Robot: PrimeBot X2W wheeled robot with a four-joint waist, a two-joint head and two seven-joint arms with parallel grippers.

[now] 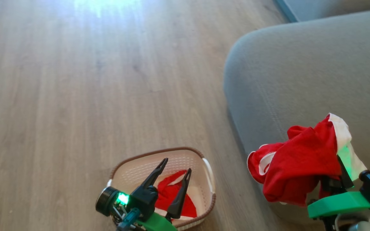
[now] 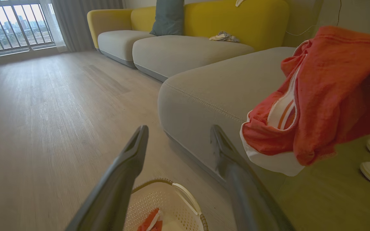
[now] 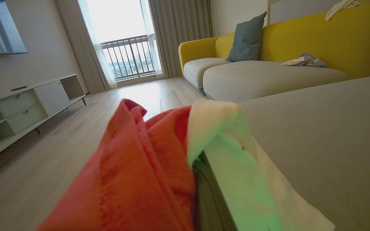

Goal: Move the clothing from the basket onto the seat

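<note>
- The right gripper, at the lower right of the head view, has its two long dark fingers clamped together on a soft bright red fabric garment with white panels. The cloth drapes over the fingers and hides their tips.
- That garment hangs in the air at the front of the large grey upholstered seat, which has a rounded corner and a pale stitched seam. In the left wrist view it dangles at the right of the frame and is not laid on the cushion.
- The small cream perforated plastic basket with a brown braided-look rim stands on the pale wooden floor, at the bottom centre of the head view, near the seat's front.
- A second red garment with white trim lies crumpled in the bottom of the basket.
- The left gripper hovers over the basket with its fingers spread wide apart, holding nothing.
- The task looks less than half done: one piece is out of the basket but not yet set down, and the other is untouched. What is left is to put the held piece on the cushion, then fetch the second.
</note>
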